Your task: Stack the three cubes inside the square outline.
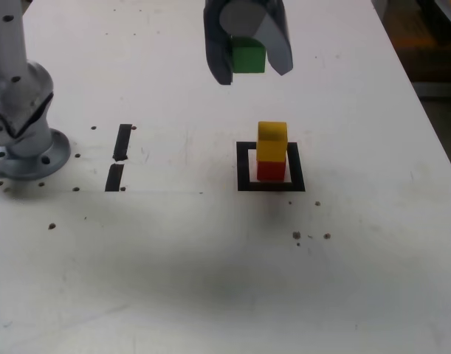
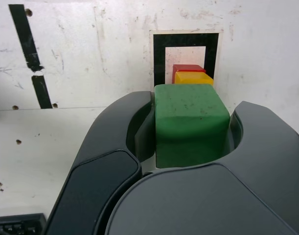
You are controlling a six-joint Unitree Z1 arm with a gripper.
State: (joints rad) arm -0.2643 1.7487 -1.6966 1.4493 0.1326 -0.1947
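Wrist view alone: jaws pinching green cube [image 2: 191,122], air below only in exterior view

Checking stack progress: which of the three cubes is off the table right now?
The green cube, held in the end effector above the table. The yellow cube sits on the red cube inside the square outline.
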